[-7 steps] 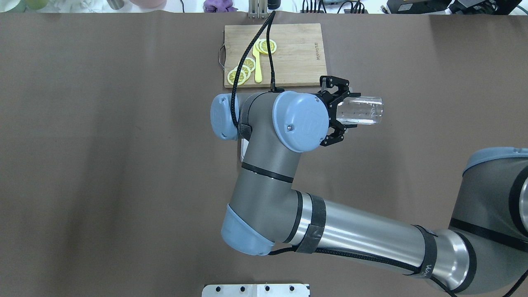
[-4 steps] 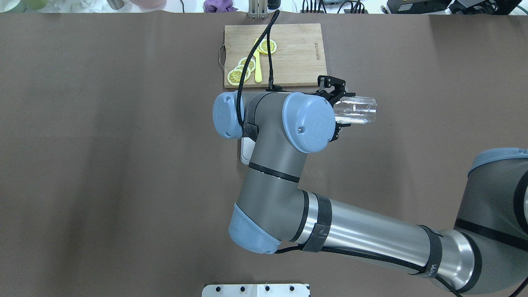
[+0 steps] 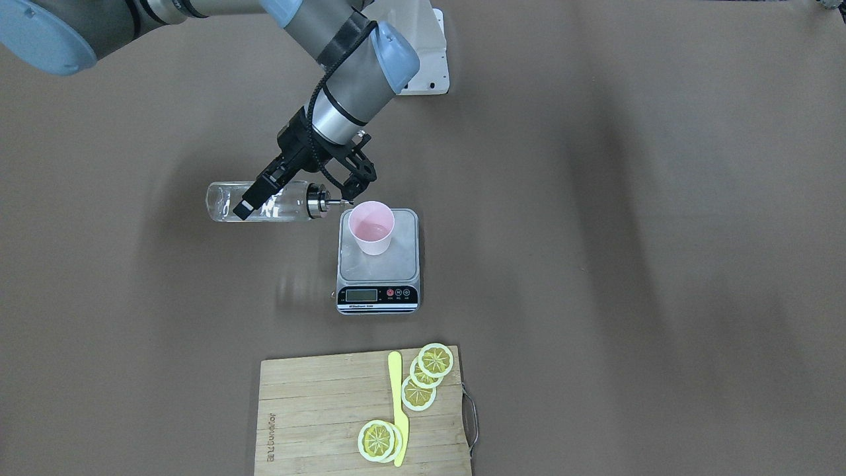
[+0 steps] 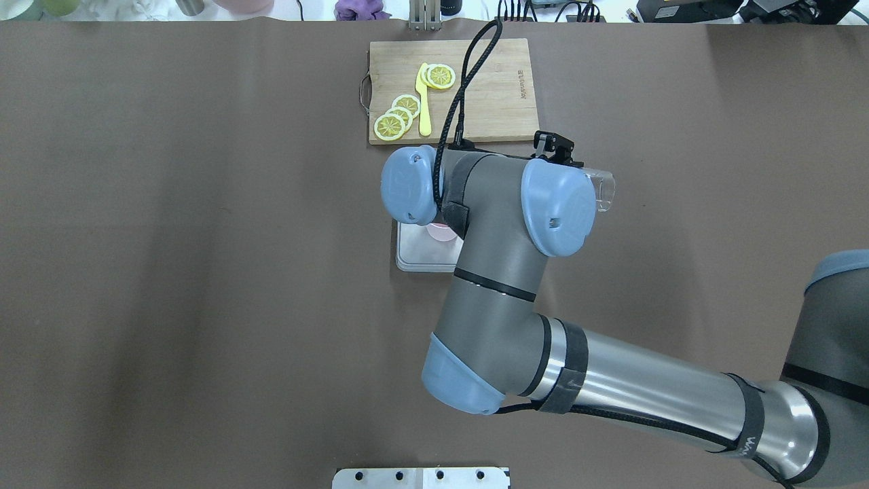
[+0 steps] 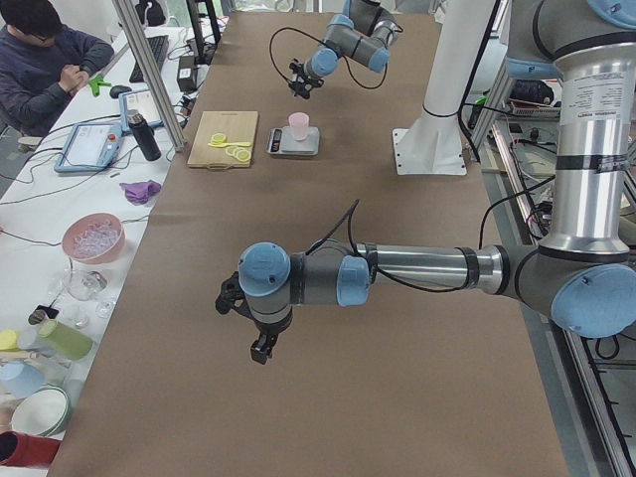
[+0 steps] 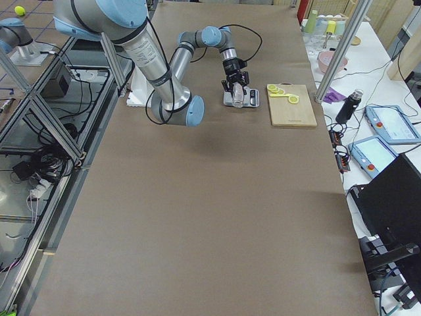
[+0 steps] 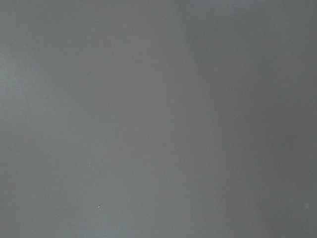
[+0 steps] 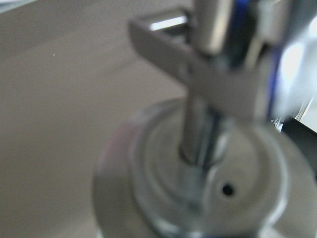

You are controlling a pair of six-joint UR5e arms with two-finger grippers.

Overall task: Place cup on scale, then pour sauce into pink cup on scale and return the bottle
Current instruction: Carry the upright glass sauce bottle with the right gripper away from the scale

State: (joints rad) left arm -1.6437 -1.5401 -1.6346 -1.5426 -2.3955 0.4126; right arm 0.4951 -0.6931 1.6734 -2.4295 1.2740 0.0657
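The clear glass bottle is glinting smooth and glossy; its pourer cap is shining as polished metal. The pink cup is showing smooth, faintly glossy plastic. The scale is reflecting softly as brushed steel. The cutting board is displaying matt, grained wood. The table covering is lying matt brown, paper-like.

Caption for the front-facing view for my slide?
Right gripper holds the bottle on its side, spout near the pink cup standing on the scale.
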